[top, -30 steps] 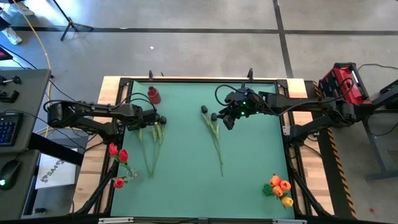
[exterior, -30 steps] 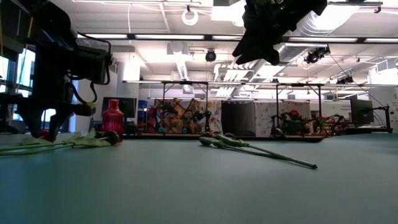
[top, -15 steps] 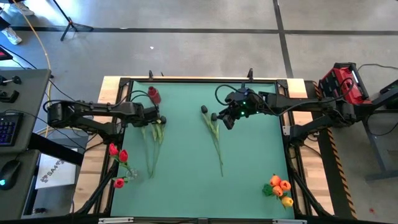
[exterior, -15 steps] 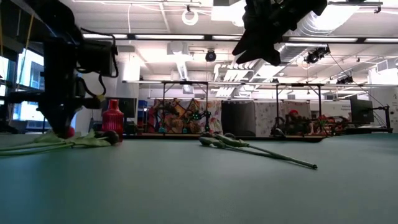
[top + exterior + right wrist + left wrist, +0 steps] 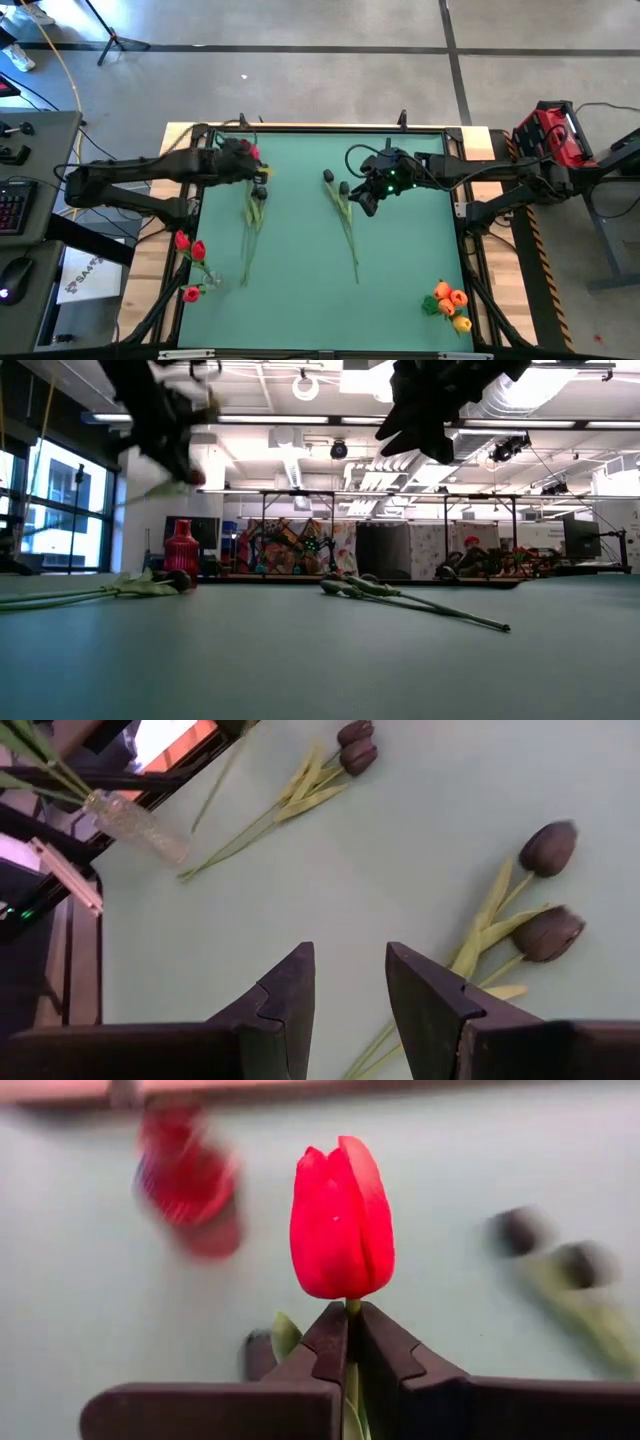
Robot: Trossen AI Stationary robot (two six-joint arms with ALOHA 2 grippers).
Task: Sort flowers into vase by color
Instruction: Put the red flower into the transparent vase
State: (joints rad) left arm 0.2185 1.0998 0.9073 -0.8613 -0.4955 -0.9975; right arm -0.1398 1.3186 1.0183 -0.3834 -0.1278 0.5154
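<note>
- Left gripper [image 5: 350, 1342]: closed on the thin green stem of a red artificial tulip [image 5: 341, 1218], gripped just below the head and lifted clear of the green table [image 5: 400, 270].
- Right gripper [image 5: 350, 982]: jaws apart, empty, hovering above two dark-headed tulips [image 5: 545, 890].
- Risk: the pinch sits high on a slim stem; a quick swing could let the long stem pivot or slip out.
- Risk: the trailing stem could snag the dark tulips [image 5: 255, 195] lying beneath the left gripper.
- The left wrist view confirms the grip; the high view shows the clear glass vase of red tulips [image 5: 190, 265] well away from it.
</note>
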